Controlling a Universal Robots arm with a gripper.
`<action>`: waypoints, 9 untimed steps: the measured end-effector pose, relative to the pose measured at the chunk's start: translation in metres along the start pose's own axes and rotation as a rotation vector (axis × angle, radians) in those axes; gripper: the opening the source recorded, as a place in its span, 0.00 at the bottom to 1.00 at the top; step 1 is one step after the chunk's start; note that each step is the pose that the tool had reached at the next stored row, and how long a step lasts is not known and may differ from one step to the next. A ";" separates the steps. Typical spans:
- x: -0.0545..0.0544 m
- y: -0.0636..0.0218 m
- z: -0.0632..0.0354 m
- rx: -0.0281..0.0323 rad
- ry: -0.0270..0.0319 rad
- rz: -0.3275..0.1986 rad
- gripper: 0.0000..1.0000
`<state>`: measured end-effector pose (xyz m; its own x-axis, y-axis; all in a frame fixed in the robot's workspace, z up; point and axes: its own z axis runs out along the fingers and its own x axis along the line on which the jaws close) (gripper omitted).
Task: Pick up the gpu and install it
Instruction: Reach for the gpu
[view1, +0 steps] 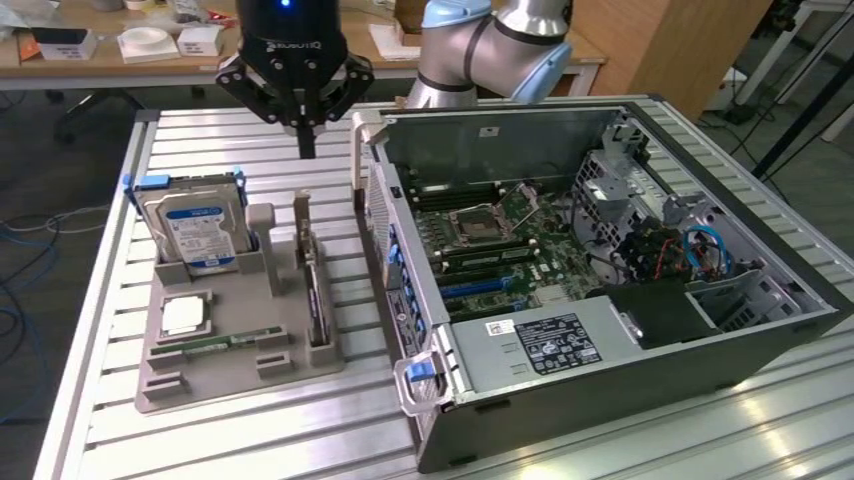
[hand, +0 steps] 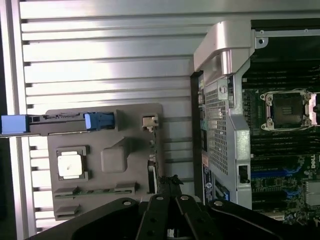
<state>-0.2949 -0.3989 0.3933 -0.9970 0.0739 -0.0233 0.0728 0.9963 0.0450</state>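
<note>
The gpu (view1: 315, 290) is a thin dark card standing on edge in a slot of the grey holder (view1: 214, 375), its pale bracket at the far end. In the wrist view the gpu (hand: 152, 167) appears edge-on, just ahead of my fingertips. My gripper (view1: 307, 148) hangs above the far end of the holder, a good way over the bracket, shut with nothing in it. The gripper (hand: 170, 184) points down at the card's line. The open computer case (view1: 441, 385) lies on the exterior view's right, its motherboard (view1: 514, 235) exposed.
On the holder also stand a silver hard drive (view1: 198, 235) in a blue frame, a processor chip (view1: 184, 315) and a green RAM stick (view1: 220, 343). The case wall (view1: 387, 250) rises close beside the holder. A slatted metal table (view1: 240, 440) carries everything.
</note>
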 end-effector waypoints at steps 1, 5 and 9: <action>0.003 -0.0002 -0.0001 0.0001 0.0000 0.000 0.11; 0.014 -0.0010 -0.0003 -0.0001 0.0000 0.000 0.11; 0.022 -0.0016 -0.0006 0.0000 0.0000 0.000 0.11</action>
<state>-0.3169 -0.3989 0.3933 -0.9970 0.0739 -0.0233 0.0728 0.9963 0.0450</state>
